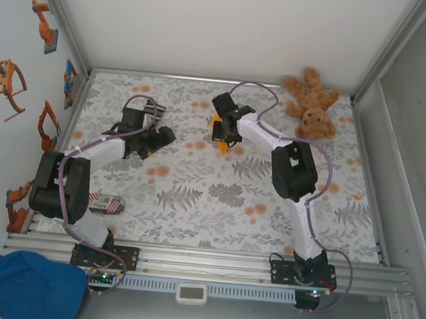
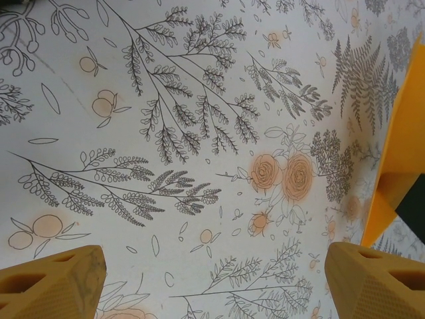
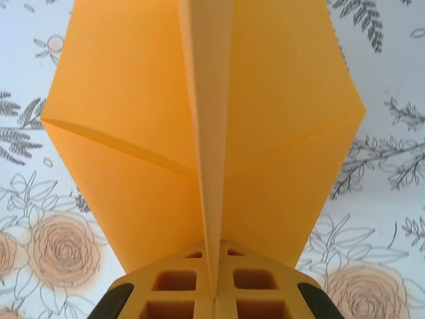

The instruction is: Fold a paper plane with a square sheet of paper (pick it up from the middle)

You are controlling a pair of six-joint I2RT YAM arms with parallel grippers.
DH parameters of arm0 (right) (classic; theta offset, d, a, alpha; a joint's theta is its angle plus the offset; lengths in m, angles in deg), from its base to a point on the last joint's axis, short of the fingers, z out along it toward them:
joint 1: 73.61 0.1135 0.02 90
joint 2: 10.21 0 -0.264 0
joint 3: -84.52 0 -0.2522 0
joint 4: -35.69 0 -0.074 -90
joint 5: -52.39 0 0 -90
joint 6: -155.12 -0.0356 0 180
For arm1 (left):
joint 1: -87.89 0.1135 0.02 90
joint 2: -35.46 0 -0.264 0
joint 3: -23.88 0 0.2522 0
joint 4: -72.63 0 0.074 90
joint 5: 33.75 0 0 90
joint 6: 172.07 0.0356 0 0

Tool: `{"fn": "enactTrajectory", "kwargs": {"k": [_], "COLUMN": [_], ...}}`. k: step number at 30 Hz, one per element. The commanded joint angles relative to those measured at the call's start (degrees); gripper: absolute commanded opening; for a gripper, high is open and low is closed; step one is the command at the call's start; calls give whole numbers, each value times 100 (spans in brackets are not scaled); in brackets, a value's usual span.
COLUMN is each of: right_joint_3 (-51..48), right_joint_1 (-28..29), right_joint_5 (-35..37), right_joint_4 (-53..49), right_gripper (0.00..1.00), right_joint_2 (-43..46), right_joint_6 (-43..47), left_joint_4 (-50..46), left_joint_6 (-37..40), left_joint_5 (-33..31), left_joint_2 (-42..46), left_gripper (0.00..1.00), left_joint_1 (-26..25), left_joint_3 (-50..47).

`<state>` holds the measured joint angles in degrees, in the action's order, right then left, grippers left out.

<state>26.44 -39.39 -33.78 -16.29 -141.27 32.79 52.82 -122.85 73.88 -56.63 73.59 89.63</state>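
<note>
Two tools are hanging over the flower-printed surface (image 1: pixel 194 195), both left of the brown teddy bear (image 1: pixel 312 109), which is lying in the far right corner. The right tool (image 1: pixel 223 135) is the one nearer the bear. Its fingers (image 3: pixel 189 297) are pressing fully together on the raised centre crease of the folded orange-yellow paper (image 3: pixel 133 106), and the paper's two creased wings are spreading out to either side. Whether the paper is touching the surface I cannot tell. The left tool (image 1: pixel 159 135) is sitting farther from the bear, with its fingers (image 2: pixel 53 279) standing wide apart and gripping nothing. An edge of the paper is showing just past one of them. Farthest from the bear, a striped sock (image 1: pixel 107 204) is lying beside the left arm.
</note>
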Motion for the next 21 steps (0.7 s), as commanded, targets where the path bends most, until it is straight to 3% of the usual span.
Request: {"fn": "enactTrajectory", "kwargs": {"k": [1,10,21], "right_joint_3": [177,427,415], "right_joint_1": [-69,-82,-82], "right_joint_5": [-111,-19,113], "right_joint_4": [-99,-352,-467], "right_gripper": [5,6,19], "right_joint_2": [-278,-600,-774], "right_joint_6": [-39,31,64], "left_joint_4": [-45,-72,-86], "left_joint_6": [122,135,142], "left_joint_5": [117,112,121], "left_joint_2": [-80,-164,-202], "left_gripper": [86,86,86], "left_joint_1": [-63,-94,-116], "left_joint_3": [-21,57,90]}}
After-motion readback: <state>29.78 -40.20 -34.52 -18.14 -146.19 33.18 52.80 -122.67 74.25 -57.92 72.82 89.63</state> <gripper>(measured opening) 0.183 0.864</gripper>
